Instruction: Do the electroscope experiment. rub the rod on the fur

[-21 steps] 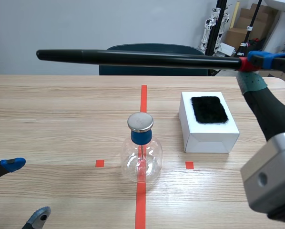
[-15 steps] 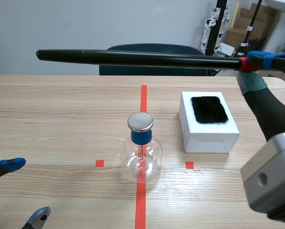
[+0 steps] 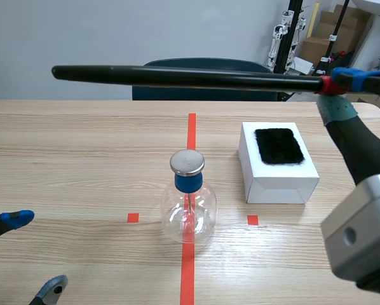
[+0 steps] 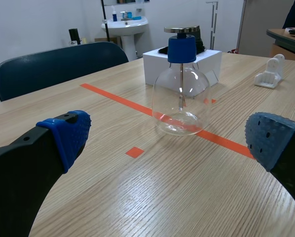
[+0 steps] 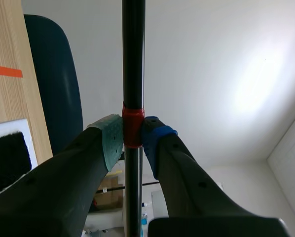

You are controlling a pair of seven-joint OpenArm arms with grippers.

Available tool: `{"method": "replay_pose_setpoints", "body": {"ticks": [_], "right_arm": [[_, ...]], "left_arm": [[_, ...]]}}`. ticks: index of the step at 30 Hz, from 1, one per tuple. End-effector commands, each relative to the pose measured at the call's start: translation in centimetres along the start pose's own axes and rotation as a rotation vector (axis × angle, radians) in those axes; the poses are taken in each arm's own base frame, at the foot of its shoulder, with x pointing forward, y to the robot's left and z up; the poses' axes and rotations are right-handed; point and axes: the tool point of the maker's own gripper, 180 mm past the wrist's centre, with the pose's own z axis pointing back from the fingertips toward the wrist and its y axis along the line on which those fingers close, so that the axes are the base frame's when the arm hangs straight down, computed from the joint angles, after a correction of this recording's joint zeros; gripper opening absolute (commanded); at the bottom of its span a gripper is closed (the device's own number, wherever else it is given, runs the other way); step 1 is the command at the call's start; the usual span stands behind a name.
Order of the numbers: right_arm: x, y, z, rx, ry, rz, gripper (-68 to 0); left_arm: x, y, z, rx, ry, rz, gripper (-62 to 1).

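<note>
Only the rod (image 3: 190, 78) has shifted, and barely: its far tip has slid a touch toward the right gripper (image 3: 333, 84), which holds it as before. That gripper is clenched on the rod at the red band near one end; in the right wrist view a green pad and a blue pad press the band from either side (image 5: 132, 136). The rod runs nearly level away from the gripper, high above the table (image 3: 69, 159), across the front of a dark chair (image 3: 203, 65). Below the gripper and a little to its inner side sits the fur (image 3: 278, 145), a black patch on top of a white box (image 3: 279, 181); rod and fur are well apart. Beyond the box from the right gripper stands the flask (image 3: 189, 213), blue-collared with a metal cap, on the red tape line. The left gripper (image 3: 36, 252) rests low with its fingers spread wide and nothing between them; the flask stands ahead of it (image 4: 179, 98), the box behind that.
</note>
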Motion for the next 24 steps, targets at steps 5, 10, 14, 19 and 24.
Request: {"method": "replay_pose_setpoints", "body": {"ticks": [5,10,14,19,24], "right_arm": [[-3.1,-2.8,-1.2,-0.107,0.12,0.066,-67.6],[-6.5,-4.6,-1.8,-0.177,0.254,0.111,-67.6],[-9.1,-5.1,-2.3,-0.195,0.321,0.16,-67.6],[-12.0,-4.9,-2.9,-0.178,0.351,0.236,-67.6],[-14.8,-4.5,-3.6,-0.132,0.344,0.334,-67.6]], "left_arm": [[0.8,0.5,-0.1,0.004,-0.031,-0.016,1.4],[0.8,0.5,-0.1,0.004,-0.031,-0.016,1.4],[0.8,0.5,-0.1,0.004,-0.031,-0.016,1.4],[0.9,0.5,-0.1,0.004,-0.032,-0.016,1.4],[0.9,0.5,-0.1,0.004,-0.033,-0.016,1.4]]}}
